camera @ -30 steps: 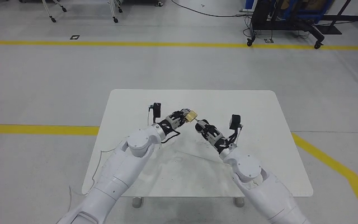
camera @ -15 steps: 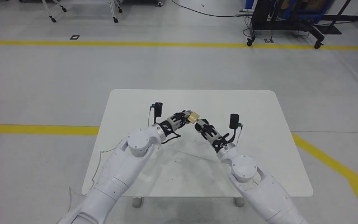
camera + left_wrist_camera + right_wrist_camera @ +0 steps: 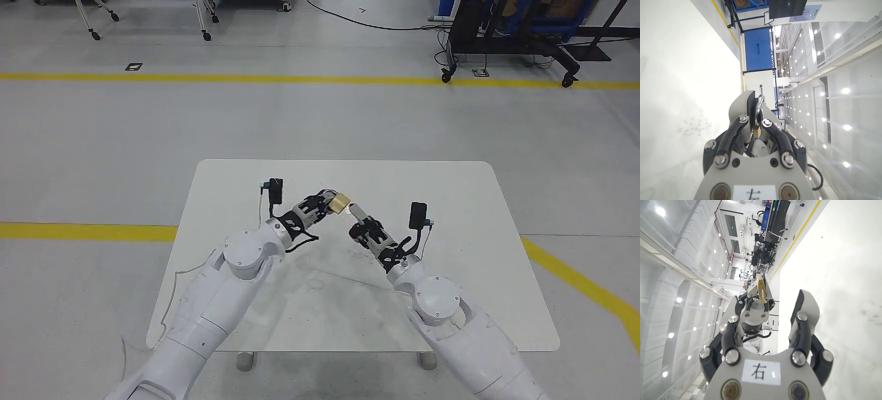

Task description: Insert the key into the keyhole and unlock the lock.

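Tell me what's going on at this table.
The left pincer is shut on a brass padlock with a silver shackle, holding it above the white table. The right pincer faces it, open and empty. A small silver piece sits on the padlock's face; whether it is the key is unclear.

We saw the lock [image 3: 341,204], a brass padlock with a shiny silver shackle [image 3: 760,103], clamped between the left fingers [image 3: 740,106]. It was held above the table [image 3: 450,200], toward 12 o'clock from the table's middle. Its narrow brass edge [image 3: 761,287] carried a small silver spot, too small to identify.
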Robot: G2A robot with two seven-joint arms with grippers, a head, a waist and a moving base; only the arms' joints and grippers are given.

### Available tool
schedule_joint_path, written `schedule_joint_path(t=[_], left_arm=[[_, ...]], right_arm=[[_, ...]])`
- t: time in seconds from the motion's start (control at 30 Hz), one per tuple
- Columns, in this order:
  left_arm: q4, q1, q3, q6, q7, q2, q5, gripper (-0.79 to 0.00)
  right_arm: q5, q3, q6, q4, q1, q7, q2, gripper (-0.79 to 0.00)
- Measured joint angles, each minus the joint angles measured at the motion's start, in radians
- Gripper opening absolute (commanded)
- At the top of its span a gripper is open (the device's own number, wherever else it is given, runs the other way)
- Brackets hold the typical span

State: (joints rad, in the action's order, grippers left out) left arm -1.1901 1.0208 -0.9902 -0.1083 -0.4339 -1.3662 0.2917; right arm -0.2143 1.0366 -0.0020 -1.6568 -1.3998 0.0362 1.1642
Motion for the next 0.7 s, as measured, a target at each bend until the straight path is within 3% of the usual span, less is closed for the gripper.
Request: schedule_joint_path(t=[0.2, 0.23, 0.27, 0.33, 0.37, 0.4, 0.7], left_arm=[[-0.010, 0.010, -0.012, -0.039, 0.010, -0.001, -0.007, -0.785], [-0.011, 0.011, -0.014, -0.042, 0.010, -0.001, -0.008, -0.785], [-0.012, 0.012, -0.016, -0.047, 0.010, -0.001, -0.008, -0.785], [-0.013, 0.014, -0.018, -0.051, 0.011, -0.002, -0.012, -0.785], [-0.014, 0.015, -0.019, -0.053, 0.011, -0.002, -0.014, -0.785], [-0.015, 0.015, -0.019, -0.055, 0.010, -0.002, -0.015, -0.785], [-0.021, 0.020, -0.022, -0.063, 0.001, -0.005, -0.024, -0.785]], right_arm=[[0.000, 0.000, 0.000, 0.000, 0.000, 0.000, 0.000, 0.000], [-0.007, 0.002, -0.005, -0.002, -0.003, 0.003, 0.001, -0.083], [-0.036, 0.008, -0.019, -0.003, -0.010, 0.014, 0.003, -0.342], [-0.106, 0.023, -0.036, 0.008, -0.014, 0.041, 0.005, -0.659], [-0.141, 0.032, -0.040, 0.018, -0.014, 0.056, 0.006, -0.754], [-0.160, 0.037, -0.040, 0.025, -0.013, 0.066, 0.007, -0.785], [-0.192, 0.025, -0.051, 0.048, 0.002, 0.095, 0.021, -0.779]])
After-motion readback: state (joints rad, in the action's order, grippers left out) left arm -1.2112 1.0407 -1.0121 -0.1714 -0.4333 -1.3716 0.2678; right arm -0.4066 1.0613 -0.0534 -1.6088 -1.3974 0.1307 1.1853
